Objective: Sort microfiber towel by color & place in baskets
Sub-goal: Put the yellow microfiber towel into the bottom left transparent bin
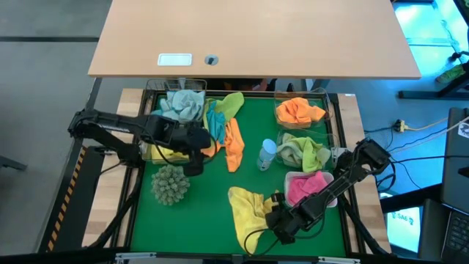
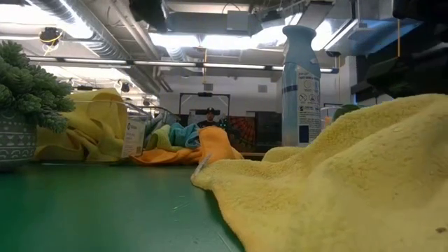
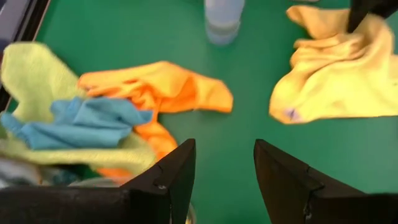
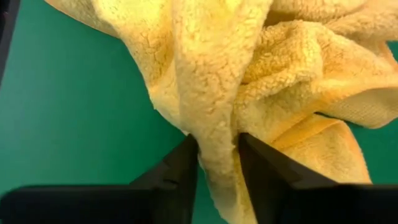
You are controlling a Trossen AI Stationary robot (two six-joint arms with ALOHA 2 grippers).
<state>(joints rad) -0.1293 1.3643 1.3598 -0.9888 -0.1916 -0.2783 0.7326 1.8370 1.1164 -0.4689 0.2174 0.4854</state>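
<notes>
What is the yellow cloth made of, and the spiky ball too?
The yellow towel, pinched in the right gripper, looks like soft fuzzy microfiber: its surface is nubbly and matte, and it drapes in loose folds. The spiky ball is harder to tell; its stiff grey-green points look like plastic leaves, probably a fake plant.

Two black jointed robot arms with boxy segments and thin black cables looping beside them. Each pincer, left pincer (image 3: 224, 180) and right pincer (image 4: 217, 168), has two flat, matte dark fingers.
</notes>
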